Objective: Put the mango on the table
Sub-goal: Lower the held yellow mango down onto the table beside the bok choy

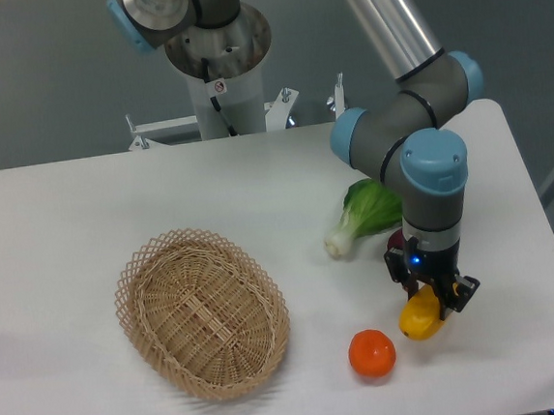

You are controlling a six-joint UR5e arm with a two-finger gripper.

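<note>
The pincer (431,298) points down at a slight tilt at the right side of the table (82,195), and its two dark fingers (456,293) are closed around the mango (420,319), gripping it at its upper part. The yellow body of the fruit hangs out below the fingertips, low over the white surface; whether its underside touches the table cannot be told from this view. A dark reddish patch shows just beside the pincer's left edge, behind the fingers, though it is too hidden to say what it belongs to. Just to the left of the mango, a little apart from it, a round orange fruit (371,353) rests on the table. Above and behind the pincer, partly covered by the arm's grey and blue wrist (434,179), lies a leafy green vegetable (360,216) with a pale white stalk end pointing left. Well apart on the left side stands an oval woven wicker basket (138,278), upright on the table, with nothing visible inside it but its woven floor.
</note>
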